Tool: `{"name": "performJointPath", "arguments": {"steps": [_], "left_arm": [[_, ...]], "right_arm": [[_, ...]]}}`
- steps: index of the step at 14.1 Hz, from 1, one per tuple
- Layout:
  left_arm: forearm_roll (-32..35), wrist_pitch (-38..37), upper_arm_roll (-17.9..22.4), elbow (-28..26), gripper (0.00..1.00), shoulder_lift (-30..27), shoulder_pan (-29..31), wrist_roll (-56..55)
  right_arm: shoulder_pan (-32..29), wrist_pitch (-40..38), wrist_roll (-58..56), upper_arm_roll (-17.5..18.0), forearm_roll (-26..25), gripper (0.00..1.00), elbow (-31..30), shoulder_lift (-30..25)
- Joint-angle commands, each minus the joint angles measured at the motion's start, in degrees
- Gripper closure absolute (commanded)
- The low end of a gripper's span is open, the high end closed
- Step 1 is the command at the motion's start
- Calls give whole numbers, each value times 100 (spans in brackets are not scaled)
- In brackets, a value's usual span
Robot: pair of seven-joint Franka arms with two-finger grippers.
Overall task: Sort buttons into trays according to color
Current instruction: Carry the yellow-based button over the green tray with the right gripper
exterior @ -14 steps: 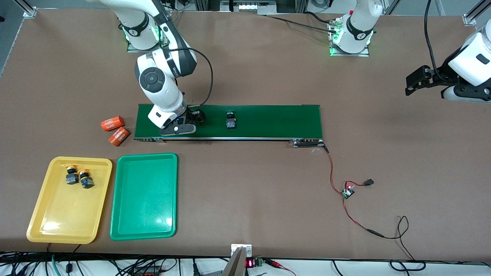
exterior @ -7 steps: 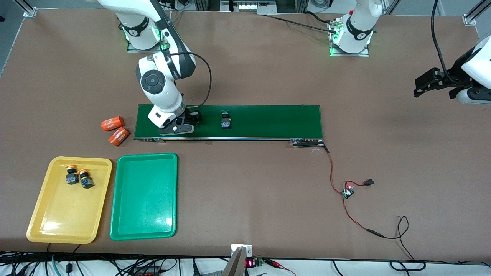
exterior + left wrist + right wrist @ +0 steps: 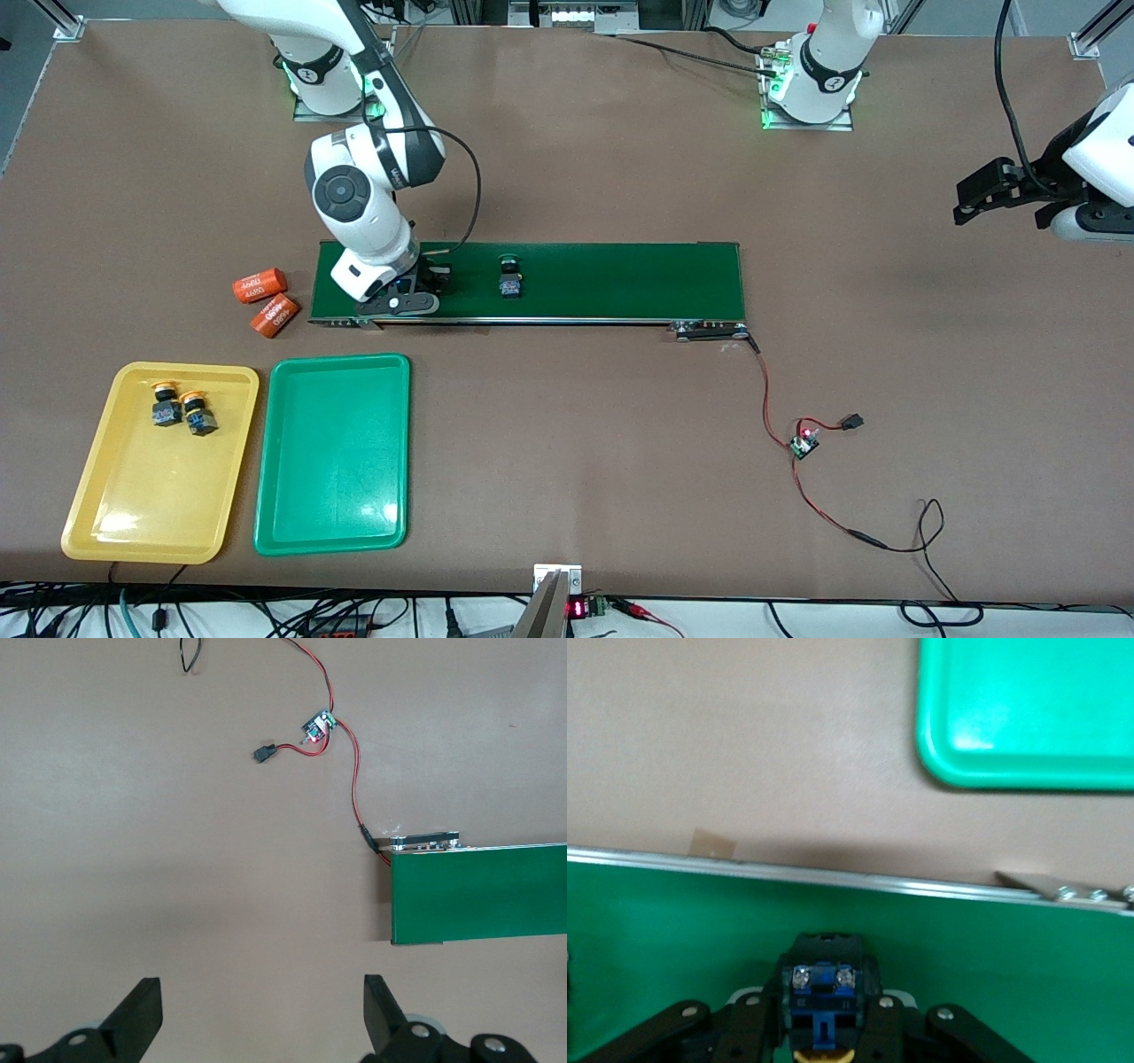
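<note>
At the conveyor belt's (image 3: 567,279) end, right hand (image 3: 824,1036) clamps a button (image 3: 822,985); left hand (image 3: 261,1019) waits open over bare table (image 3: 177,833).

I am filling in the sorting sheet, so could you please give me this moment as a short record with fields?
right pincer: down on the conveyor belt, shut on a button
left pincer: open, waiting over bare table
second belt button: green cap, loose on the belt
yellow tray: two yellow-orange buttons
green tray: no button in it
orange cylinders: on the table beside the belt's end
</note>
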Motion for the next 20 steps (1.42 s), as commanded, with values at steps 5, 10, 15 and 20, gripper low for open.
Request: {"name": "performJointPath", "arguments": {"steps": [5, 10, 15, 20], "left_arm": [[24, -142, -46, 205, 0, 87, -39, 39], [24, -151, -46, 196, 0, 87, 5, 47], [24, -151, -46, 196, 0, 87, -21, 39], [24, -238, -46, 187, 0, 87, -21, 47]], "right_arm": [[-553, -907, -1135, -514, -23, 96, 1302, 298], [-1625, -785, -2796, -514, 83, 96, 1954, 1211], [-1987, 50, -3484, -523, 74, 96, 2104, 1705], [-1996, 68, -3476, -523, 179, 96, 2411, 1775]]}}
